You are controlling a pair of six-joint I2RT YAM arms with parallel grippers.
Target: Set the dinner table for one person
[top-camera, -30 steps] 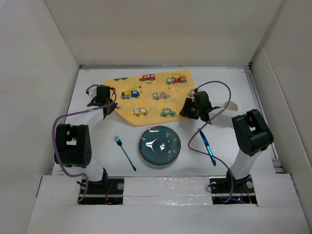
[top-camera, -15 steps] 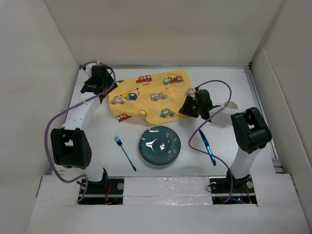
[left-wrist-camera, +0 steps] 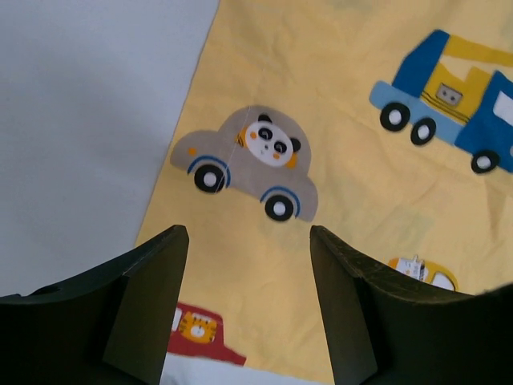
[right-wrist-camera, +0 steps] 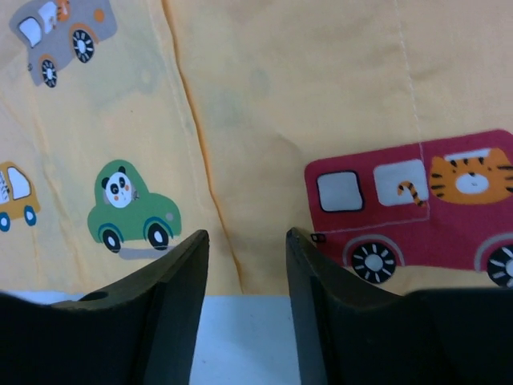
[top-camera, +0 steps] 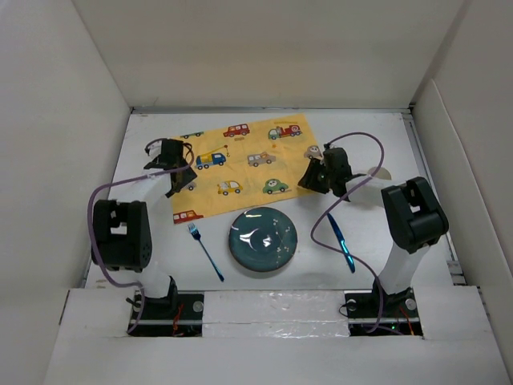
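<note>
Cloth (top-camera: 240,164) flat at tabletop's (top-camera: 385,144) far edge, my left pincer (left-wrist-camera: 244,237) and right pincer (right-wrist-camera: 244,241) wide (empty); plate (top-camera: 263,239), fork (top-camera: 205,251), blue utensil (top-camera: 340,242) not yet on it.

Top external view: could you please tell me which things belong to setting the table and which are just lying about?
Belonging to the job: dinner table, yellow car-printed cloth, dark plate, fork, blue utensil.
Lying about: pale object at right, too hidden to identify; purple cables.
</note>
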